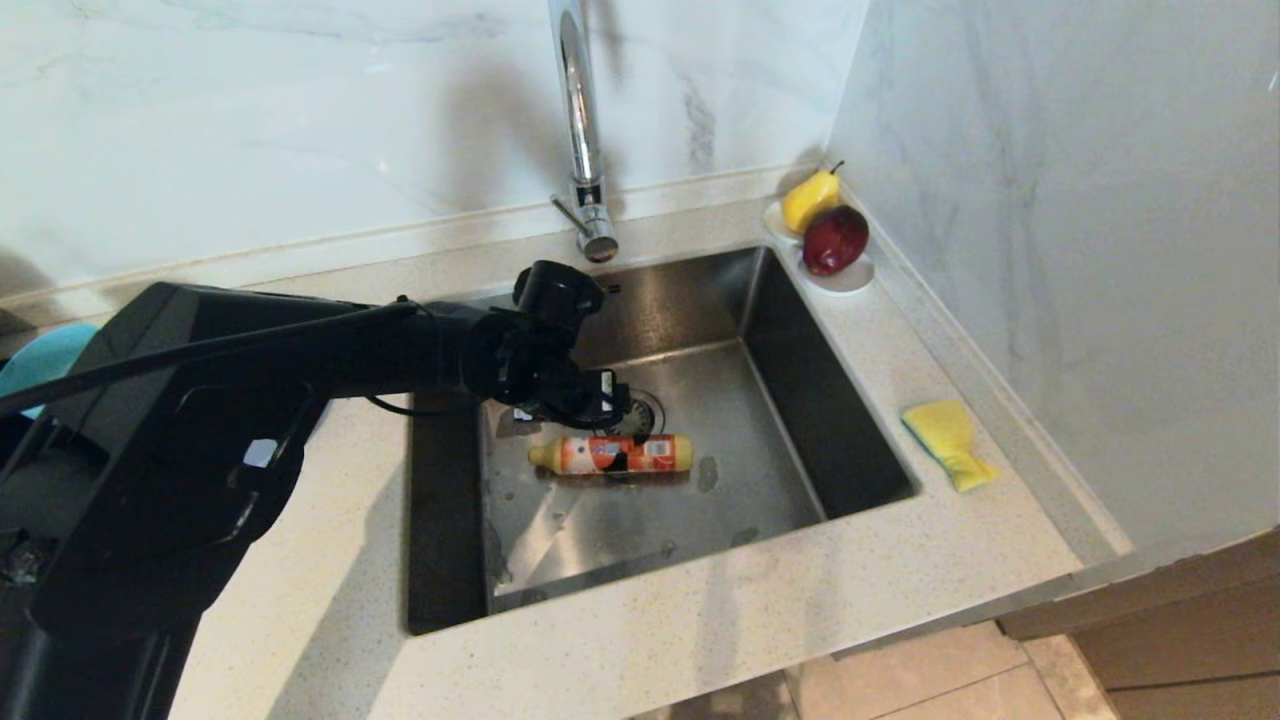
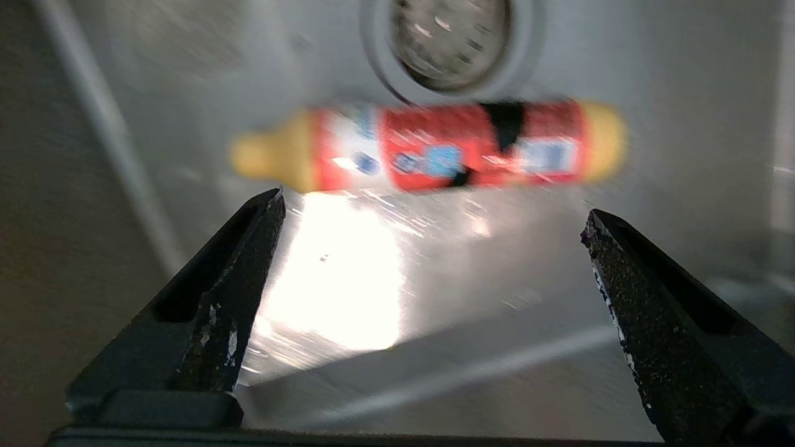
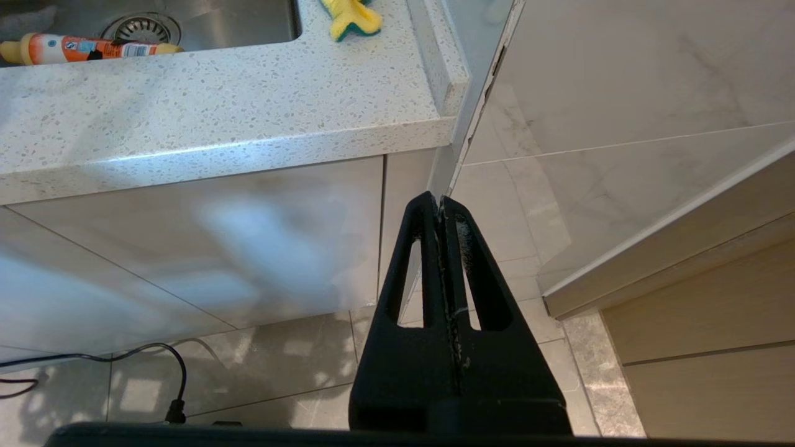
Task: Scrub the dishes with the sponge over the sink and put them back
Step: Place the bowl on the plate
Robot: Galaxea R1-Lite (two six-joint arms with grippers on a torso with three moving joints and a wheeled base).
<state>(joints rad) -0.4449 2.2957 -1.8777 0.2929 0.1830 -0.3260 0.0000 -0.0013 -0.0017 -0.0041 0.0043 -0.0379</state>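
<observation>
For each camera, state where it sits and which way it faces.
Head view: high, looking down at the sink; left arm reaches in.
Left wrist view: behind the open left gripper, facing the detergent bottle and drain.
Right wrist view: behind the shut right gripper, low beside the counter.
All show the bottle.

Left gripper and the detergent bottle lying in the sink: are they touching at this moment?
Apart. In the left wrist view the left gripper has its jaws spread wide, and bare steel of the sink shows between both fingertips and the detergent bottle lying beyond them.
</observation>
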